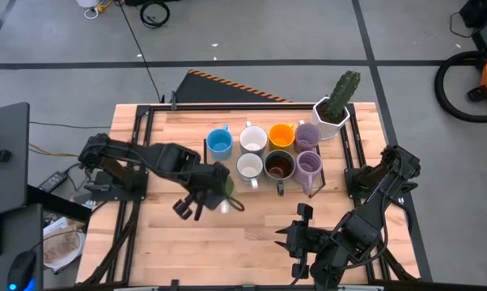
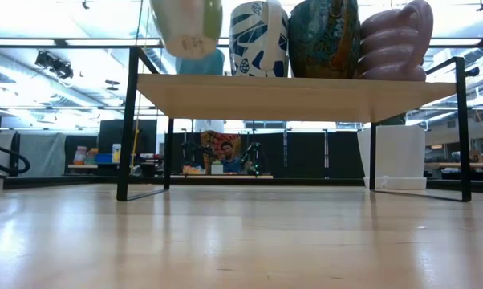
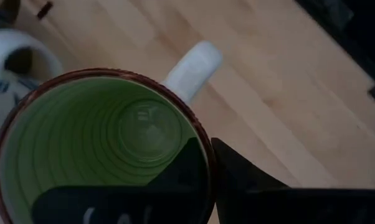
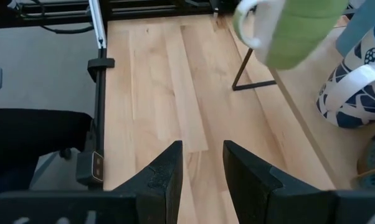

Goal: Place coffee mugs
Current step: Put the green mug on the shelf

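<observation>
My left gripper (image 1: 215,184) is shut on a green mug (image 3: 106,143) with a white handle (image 3: 190,65), just off the left near corner of a low raised shelf (image 2: 294,88). The low view shows the green mug's pale base (image 2: 185,28) above the shelf top. On the shelf stand blue (image 1: 219,143), white (image 1: 253,138), orange (image 1: 281,135), lilac (image 1: 308,135), blue-patterned white (image 1: 249,166), dark brown (image 1: 278,166) and lilac (image 1: 308,164) mugs. My right gripper (image 4: 203,168) is open and waits over the table's near right part (image 1: 300,242). My left gripper holds the green mug by its rim (image 3: 206,146), a short way round from the handle. One finger (image 3: 187,171) is inside the mug and the other (image 3: 250,183) is outside. The fingers come slanting down from the table's left. The mug is lifted clear of table and shelf.
A white hexagonal pot with a cactus (image 1: 334,109) stands at the table's far right corner, beside the shelf. The shelf's black legs (image 2: 129,120) stand on the table. Bare wood (image 1: 243,234) lies between the shelf and the near edge.
</observation>
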